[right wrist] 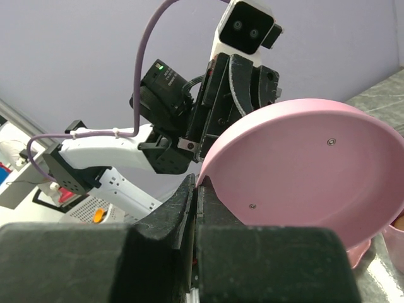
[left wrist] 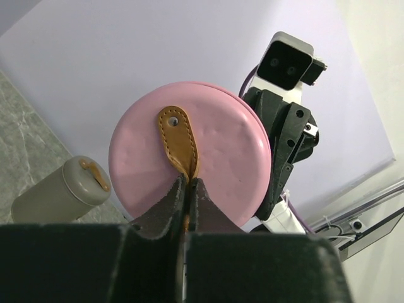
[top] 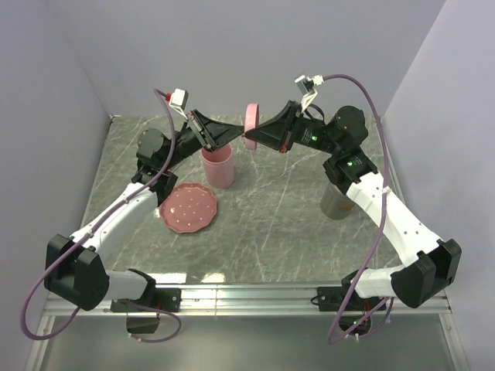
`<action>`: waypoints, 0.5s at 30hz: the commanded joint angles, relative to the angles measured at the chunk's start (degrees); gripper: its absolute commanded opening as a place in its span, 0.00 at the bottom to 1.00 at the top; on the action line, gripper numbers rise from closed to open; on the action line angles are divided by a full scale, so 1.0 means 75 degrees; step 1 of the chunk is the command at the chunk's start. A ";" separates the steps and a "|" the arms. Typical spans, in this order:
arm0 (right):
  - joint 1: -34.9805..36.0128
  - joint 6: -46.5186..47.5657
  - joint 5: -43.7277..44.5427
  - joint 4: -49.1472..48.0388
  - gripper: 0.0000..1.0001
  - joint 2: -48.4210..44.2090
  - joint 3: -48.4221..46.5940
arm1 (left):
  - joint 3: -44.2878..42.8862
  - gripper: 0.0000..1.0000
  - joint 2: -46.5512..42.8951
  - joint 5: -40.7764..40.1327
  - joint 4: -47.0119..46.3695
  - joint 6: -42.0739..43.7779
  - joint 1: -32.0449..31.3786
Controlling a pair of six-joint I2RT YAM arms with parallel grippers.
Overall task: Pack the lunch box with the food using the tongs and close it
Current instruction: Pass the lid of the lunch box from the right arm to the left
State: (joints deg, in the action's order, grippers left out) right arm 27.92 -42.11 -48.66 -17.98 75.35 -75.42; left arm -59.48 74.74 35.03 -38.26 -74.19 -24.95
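— Item: pink lid [left wrist: 221, 158]?
— Held on edge in the air, over the bench's [top: 271, 216] far middle. Left fingers [left wrist: 165, 205] pinched its tan tab [left wrist: 178, 136]; right fingers [right wrist: 177, 202] were clamped on its rim.
— Lunch box [top: 218, 165]?
— Pink tub, standing open just below the lid, beyond the dotted plate [top: 189, 209].

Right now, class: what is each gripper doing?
Left gripper: closed on the leather tab of the pink lid.
Right gripper: closed on the lid's rim.
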 commanded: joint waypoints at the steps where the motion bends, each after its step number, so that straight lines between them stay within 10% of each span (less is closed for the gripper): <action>1: 0.0132 0.0095 0.0032 -0.0240 0.00 -0.0051 -0.0175 | -0.0260 0.01 -0.0016 0.0263 -0.0313 -0.0010 -0.0166; 7: 0.0144 0.0165 0.0055 -0.0065 0.04 -0.0074 -0.0140 | -0.0213 0.00 -0.0098 0.0310 -0.0325 0.0072 -0.0037; 15: 0.0062 0.0504 0.0254 0.0603 0.51 -0.0180 -0.0128 | -0.0377 0.00 -0.0121 0.0427 0.0097 0.0575 0.0607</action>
State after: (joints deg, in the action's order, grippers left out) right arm 28.25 -40.40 -48.40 -15.05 75.35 -75.42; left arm -59.48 74.74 36.58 -37.78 -72.95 -22.02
